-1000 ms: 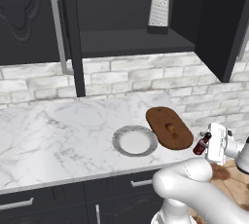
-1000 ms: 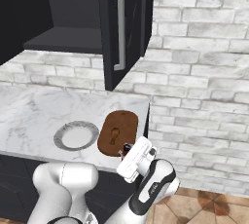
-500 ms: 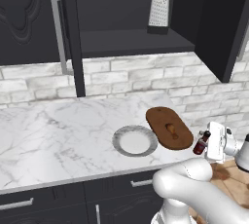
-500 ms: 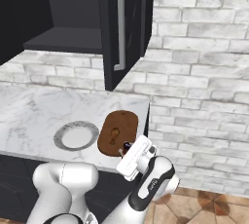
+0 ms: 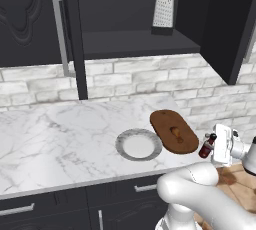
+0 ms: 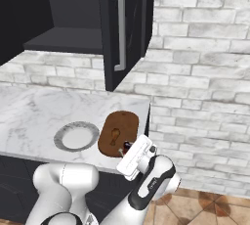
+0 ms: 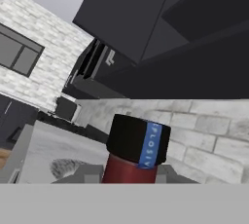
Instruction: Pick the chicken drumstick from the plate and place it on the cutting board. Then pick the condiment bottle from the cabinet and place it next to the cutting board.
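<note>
The condiment bottle [image 5: 206,147], dark red with a black cap, is upright in my gripper [image 5: 212,147], which is shut on it by the counter's right end, just right of the cutting board [image 5: 167,124]. The chicken drumstick [image 5: 176,134] lies on the board. Left of the board sits the plate [image 5: 121,144], with nothing on it. In the right base view the bottle [image 6: 126,146] is at the near right corner of the board [image 6: 124,121], with the drumstick [image 6: 114,136] and plate [image 6: 62,132] beyond. The hand view has the bottle's body between my fingertips [image 7: 83,173].
The cabinet [image 5: 135,44] stands open above the counter, a metal box grater [image 5: 163,13] on its shelf. Its doors [image 6: 124,28] jut out over the counter. A brick wall backs the marble counter [image 5: 60,134], which ends just right of the board.
The gripper with the bottle has crept very slightly toward the board. Nothing else has moved.
</note>
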{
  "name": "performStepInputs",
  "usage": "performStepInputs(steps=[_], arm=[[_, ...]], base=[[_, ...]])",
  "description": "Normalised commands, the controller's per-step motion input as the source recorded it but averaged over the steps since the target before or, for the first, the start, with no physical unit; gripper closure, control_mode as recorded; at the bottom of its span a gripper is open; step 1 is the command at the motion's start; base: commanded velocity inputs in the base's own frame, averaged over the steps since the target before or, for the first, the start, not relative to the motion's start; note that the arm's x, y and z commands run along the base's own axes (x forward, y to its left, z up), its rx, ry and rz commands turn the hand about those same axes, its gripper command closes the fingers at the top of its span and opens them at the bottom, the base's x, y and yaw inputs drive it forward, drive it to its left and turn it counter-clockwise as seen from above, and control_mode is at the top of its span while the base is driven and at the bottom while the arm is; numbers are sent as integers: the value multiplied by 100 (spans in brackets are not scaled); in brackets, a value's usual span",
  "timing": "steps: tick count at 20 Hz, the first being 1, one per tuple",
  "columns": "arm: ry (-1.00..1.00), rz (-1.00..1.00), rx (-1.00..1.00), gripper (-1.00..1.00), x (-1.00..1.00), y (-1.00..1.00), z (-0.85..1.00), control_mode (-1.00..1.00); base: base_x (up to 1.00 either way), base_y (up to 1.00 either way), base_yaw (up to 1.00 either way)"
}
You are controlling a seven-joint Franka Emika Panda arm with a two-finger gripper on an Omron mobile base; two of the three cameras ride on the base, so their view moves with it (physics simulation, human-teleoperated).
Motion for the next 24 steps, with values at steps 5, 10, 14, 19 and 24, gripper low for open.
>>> performStepInputs(steps=[5,10,14,19,24], arm=[[0,0,0,100,0,0,0,-100],[0,0,0,100,0,0,-11,-100],[0,0,0,100,0,0,-24,-100],[0,0,0,100,0,0,-24,-100],[0,0,0,100,0,0,-27,-100]], base=[[0,0,0],[0,0,0],[0,0,0],[0,0,0],[0,0,0]])
